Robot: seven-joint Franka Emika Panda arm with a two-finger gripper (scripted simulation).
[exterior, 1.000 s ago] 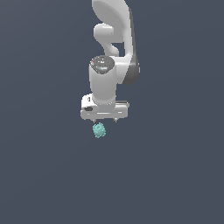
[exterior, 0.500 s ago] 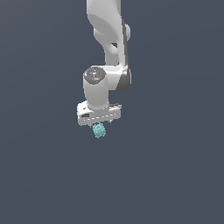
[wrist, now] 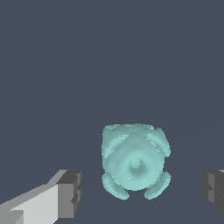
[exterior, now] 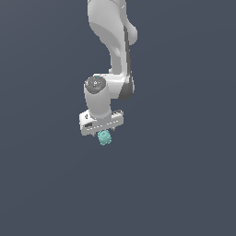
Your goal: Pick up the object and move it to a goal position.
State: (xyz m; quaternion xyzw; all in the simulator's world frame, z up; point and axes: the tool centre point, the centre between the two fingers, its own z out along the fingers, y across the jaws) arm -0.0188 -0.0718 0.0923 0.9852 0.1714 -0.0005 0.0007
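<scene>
The object (exterior: 105, 137) is a small teal knobbly blob lying on the dark grey floor. In the exterior view it shows just under the white hand of my gripper (exterior: 103, 132), which points down over it. In the wrist view the object (wrist: 134, 161) lies between the two grey fingertips (wrist: 71, 192). There is a clear gap on each side, so the fingers do not touch it. The gripper (wrist: 142, 191) is open around the object.
A plain dark grey floor (exterior: 184, 184) fills both views. The white arm (exterior: 113, 41) rises above the hand. No goal marker or other object shows.
The hand has shifted a little toward the exterior view's left, turned, and come lower over the object. The upper arm has swung over. The object has stayed in place.
</scene>
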